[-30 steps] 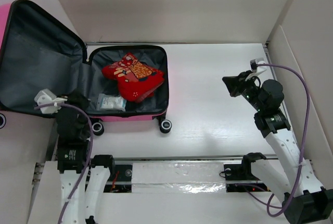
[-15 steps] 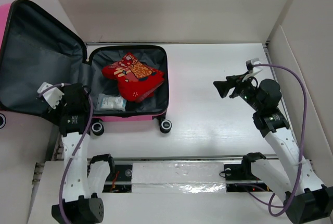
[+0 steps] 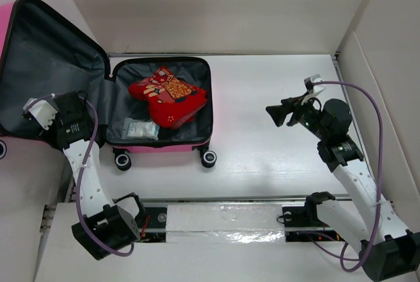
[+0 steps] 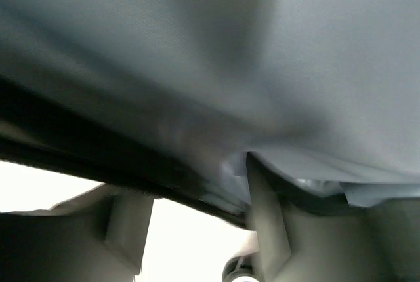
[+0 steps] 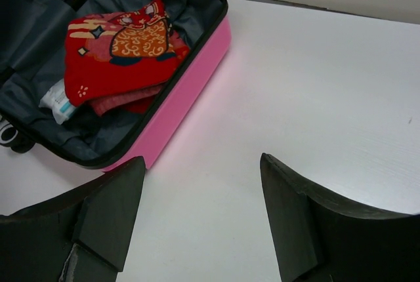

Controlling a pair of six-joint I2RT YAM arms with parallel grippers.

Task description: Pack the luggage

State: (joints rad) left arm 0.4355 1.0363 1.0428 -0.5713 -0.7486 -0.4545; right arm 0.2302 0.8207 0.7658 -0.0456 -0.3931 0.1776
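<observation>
The suitcase (image 3: 52,59) lies open at the far left of the white surface (image 3: 275,79). Its hard shell is hot pink (image 5: 184,98), and both halves are lined with dark grey fabric edged in black. The base half lies flat on the surface with two black wheels (image 3: 209,159) on its near edge. The lid stands propped open to the left, reaching past the surface's edge. Inside the base, a folded red garment (image 3: 167,95) with an orange and gold pattern lies toward the far side. A small white packet (image 3: 140,128) sits beside it in the near left corner.

The left fingers (image 4: 266,229) are spread apart and pushed right up against the grey lining by the lid's black rim, where the wrist view is blurred. The right fingers (image 5: 108,210) are spread wide with nothing between them, hanging above bare surface well to the right of the suitcase and pointing toward it.
</observation>
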